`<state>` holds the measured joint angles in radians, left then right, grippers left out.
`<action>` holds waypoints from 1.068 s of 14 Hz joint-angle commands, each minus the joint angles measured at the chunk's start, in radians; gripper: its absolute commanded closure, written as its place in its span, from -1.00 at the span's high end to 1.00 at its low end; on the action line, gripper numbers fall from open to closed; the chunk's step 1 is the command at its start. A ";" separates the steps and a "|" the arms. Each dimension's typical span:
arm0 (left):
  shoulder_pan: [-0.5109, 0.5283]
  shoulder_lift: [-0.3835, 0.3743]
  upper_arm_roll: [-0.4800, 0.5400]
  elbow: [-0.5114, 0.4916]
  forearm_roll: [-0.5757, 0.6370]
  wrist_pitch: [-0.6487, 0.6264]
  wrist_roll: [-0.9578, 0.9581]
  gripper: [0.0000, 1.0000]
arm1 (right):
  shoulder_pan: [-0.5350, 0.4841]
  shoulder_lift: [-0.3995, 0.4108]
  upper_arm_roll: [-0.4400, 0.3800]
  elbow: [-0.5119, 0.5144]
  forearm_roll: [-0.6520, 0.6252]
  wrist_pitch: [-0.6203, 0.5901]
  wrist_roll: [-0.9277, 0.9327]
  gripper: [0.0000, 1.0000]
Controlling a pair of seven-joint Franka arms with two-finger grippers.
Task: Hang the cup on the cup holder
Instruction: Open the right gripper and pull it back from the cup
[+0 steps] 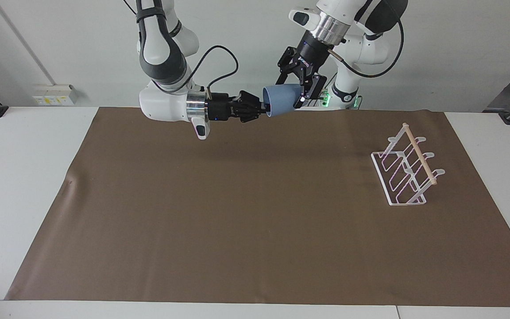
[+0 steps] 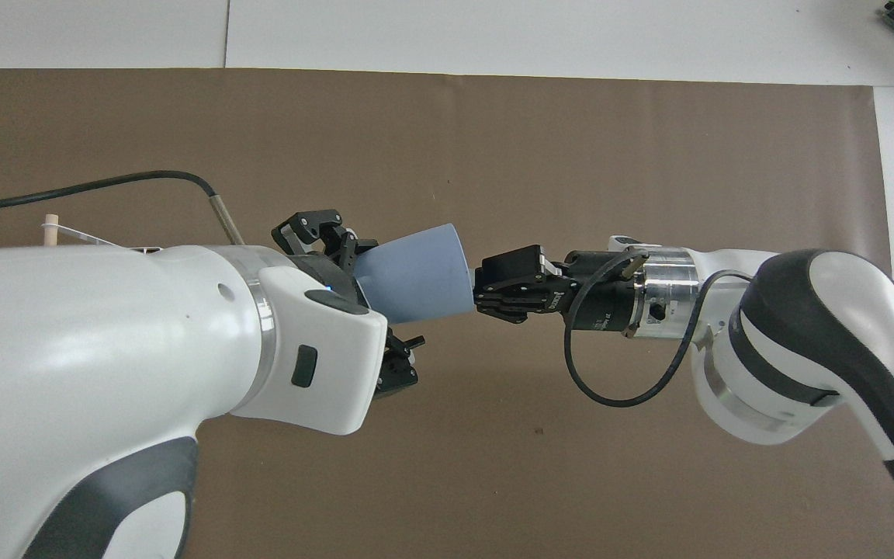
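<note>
Two white arms with dark grey joint covers are seen, each ended by a silver ring and a black gripper, with a black cable looped at each wrist.

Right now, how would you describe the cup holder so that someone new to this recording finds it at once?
Start from the brown mat that covers most of the table, and go to the left arm's end of it. There the cup holder stands alone on the mat: a small white wire rack with slanted loop prongs. A light wooden rod along its top sets it apart.
</note>
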<state>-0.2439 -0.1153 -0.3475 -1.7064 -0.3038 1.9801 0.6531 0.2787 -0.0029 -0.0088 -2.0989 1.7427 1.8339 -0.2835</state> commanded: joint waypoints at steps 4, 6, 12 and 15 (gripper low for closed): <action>-0.020 -0.024 0.004 -0.036 0.009 0.000 -0.050 1.00 | -0.024 0.009 0.009 0.019 0.000 -0.004 -0.023 -1.00; -0.023 -0.024 0.002 -0.036 0.011 0.016 -0.062 1.00 | -0.024 0.009 0.009 0.019 0.000 -0.001 -0.023 -1.00; -0.028 -0.024 0.002 -0.036 0.009 0.034 -0.064 0.85 | -0.024 0.009 0.009 0.019 0.000 0.001 -0.023 -1.00; -0.028 -0.023 0.002 -0.036 0.009 0.040 -0.067 -1.00 | -0.023 0.009 0.009 0.019 0.000 0.002 -0.023 -1.00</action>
<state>-0.2452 -0.1159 -0.3452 -1.7129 -0.2917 2.0041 0.6095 0.2665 -0.0029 -0.0095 -2.0966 1.7399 1.8242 -0.2842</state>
